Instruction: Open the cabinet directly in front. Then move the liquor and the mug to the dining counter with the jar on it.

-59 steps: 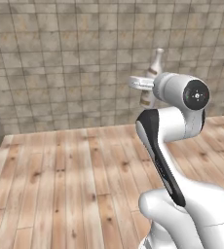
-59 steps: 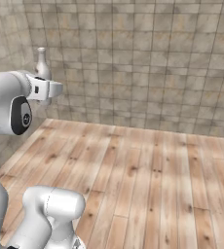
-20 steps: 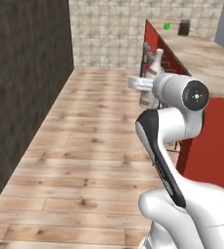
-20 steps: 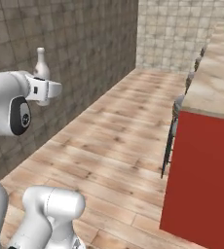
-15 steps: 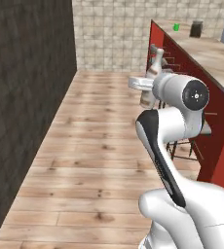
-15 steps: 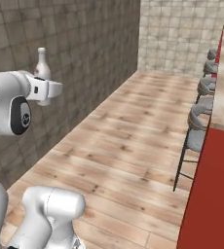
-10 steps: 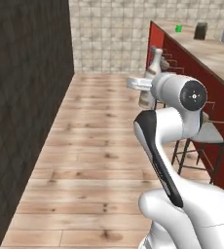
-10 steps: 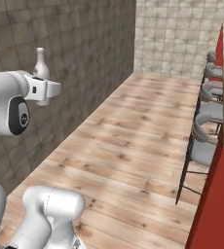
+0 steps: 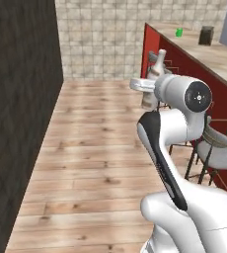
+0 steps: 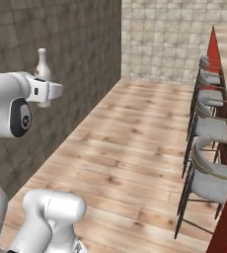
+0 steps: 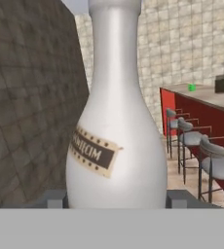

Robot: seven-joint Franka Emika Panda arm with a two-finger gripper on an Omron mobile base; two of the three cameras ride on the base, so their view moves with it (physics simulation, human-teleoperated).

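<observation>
carrying step: the end effector [image 11: 114, 197] is clamped on the liquor [image 11: 115, 126], upright; next, approach the dining worktop [image 9: 219, 54] near the jar [image 9: 206, 35] and mug [image 9: 179, 32].

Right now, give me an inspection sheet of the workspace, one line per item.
Surface: dining counter, beige marbled top on a red front, running along the right side.
Job's things: liquor upright in the gripper, tan label showing; mug and jar stand apart at the counter's far end.
Clutter: nothing seen.
Gripper: gripper shut on the liquor, a finger on each side of its middle, held high over the floor.
Cables: nothing seen.
Surroundings: grey-seated stools lined along the counter front, wooden plank floor, dark stone wall to the left, pale tiled wall at the far end.
</observation>
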